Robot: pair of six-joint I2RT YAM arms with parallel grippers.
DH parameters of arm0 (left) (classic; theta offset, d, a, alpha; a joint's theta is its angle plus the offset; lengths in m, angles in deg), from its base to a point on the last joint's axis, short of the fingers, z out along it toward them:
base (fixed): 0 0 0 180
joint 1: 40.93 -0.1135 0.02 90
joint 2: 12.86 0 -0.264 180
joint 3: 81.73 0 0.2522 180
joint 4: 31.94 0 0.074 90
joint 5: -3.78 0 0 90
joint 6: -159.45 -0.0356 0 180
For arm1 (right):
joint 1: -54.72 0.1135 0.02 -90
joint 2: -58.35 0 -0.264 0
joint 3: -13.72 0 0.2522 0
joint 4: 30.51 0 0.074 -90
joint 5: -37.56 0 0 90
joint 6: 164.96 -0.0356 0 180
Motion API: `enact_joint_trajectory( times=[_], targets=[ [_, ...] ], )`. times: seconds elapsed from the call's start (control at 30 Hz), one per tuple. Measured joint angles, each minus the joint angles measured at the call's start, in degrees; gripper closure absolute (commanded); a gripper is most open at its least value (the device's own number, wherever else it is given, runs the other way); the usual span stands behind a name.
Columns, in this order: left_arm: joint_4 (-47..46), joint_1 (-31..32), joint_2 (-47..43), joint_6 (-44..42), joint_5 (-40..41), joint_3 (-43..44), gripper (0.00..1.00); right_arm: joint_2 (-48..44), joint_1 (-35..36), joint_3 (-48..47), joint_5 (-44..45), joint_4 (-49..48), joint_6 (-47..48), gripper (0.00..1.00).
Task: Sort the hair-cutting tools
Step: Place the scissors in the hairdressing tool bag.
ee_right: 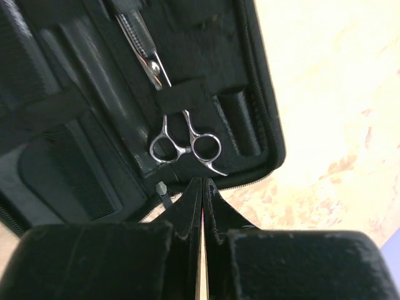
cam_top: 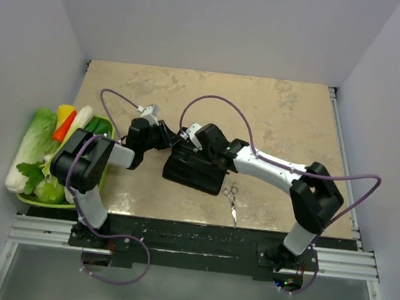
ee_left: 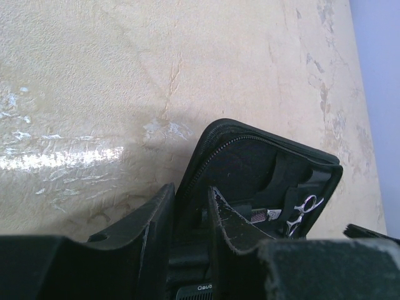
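From above, the case [cam_top: 194, 174] is half covered and its pockets are out of sight. The loose scissors [cam_top: 232, 196] on the surface [cam_top: 289, 116] are too small to tell whether the blades are together. In the right wrist view a strap [ee_right: 181, 99] covers the shanks of the stowed scissors [ee_right: 187, 147], and their blade tips run off the top edge. The left wrist view shows their ring handles and toothed blade.

left arm [cam_top: 87, 163]: bent at elbow, reaching inward | left gripper [ee_left: 190, 194]: jaws part-way closed, closing on case [ee_left: 262, 156] edge | right arm [cam_top: 273, 170]: stretched low toward the left | right gripper [ee_right: 204, 182]: jaws pressed tight together, holding nothing
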Motion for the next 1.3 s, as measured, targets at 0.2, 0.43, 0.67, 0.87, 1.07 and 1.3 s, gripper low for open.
enact_joint_trajectory(
  times=[0.2, 0.43, 0.67, 0.87, 1.07, 1.3],
  targets=[
    [0.0, 0.0, 0.0, 0.0, 0.0, 0.0, 0.69, 3.6, -2.1, 1.6, -0.6, -1.2, -0.3, 1.0],
    [0.0, 0.0, 0.0, 0.0, -0.2, 0.0, 0.7, 5.2, -3.5, 2.0, -2.1, -2.7, -0.4, 1.0],
    [0.0, 0.0, 0.8, 0.0, -0.8, 0.0, 0.76, 7.9, -4.7, 2.0, -3.8, -5.6, -0.4, 1.0],
    [0.3, -0.2, 2.7, 0.0, -0.4, 0.0, 0.83, 9.4, -5.8, 1.9, -4.0, -7.2, -0.2, 1.0],
    [0.3, -0.2, 3.1, 0.0, -0.1, 0.2, 0.87, 9.6, -6.2, 1.9, -4.0, -7.4, -0.2, 1.0],
    [0.4, -0.2, 3.2, 0.0, 0.0, 0.3, 0.87, 9.5, -6.5, 1.8, -5.0, -7.2, -0.2, 1.0]
  ],
)
